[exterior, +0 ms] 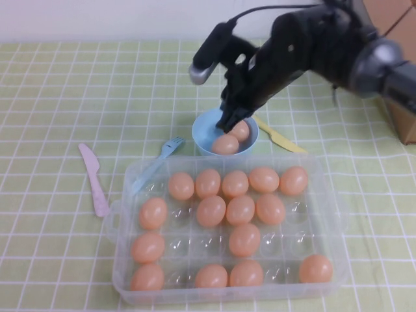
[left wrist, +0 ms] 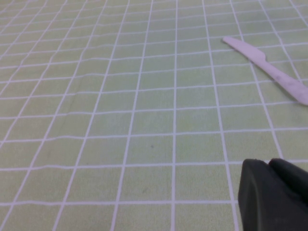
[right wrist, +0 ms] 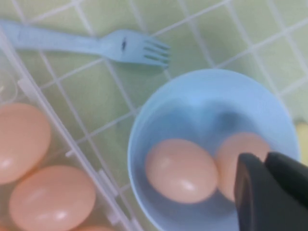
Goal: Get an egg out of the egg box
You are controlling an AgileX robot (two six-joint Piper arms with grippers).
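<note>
Two eggs already lie in the blue bowl [exterior: 207, 127], so the job looks nearly done. The right gripper [exterior: 229, 121] hangs over the bowl, jaws pinched together and empty, the egg [exterior: 240, 130] right beneath them. The egg box [exterior: 325, 188] sits just in front of the bowl. The left gripper [left wrist: 274, 192] hovers over bare cloth; its jaws are shut and empty.

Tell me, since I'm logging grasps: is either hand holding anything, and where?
Nothing. Right hand, shut, is over the eggs in the bowl; left hand, shut, over the cloth.
</note>
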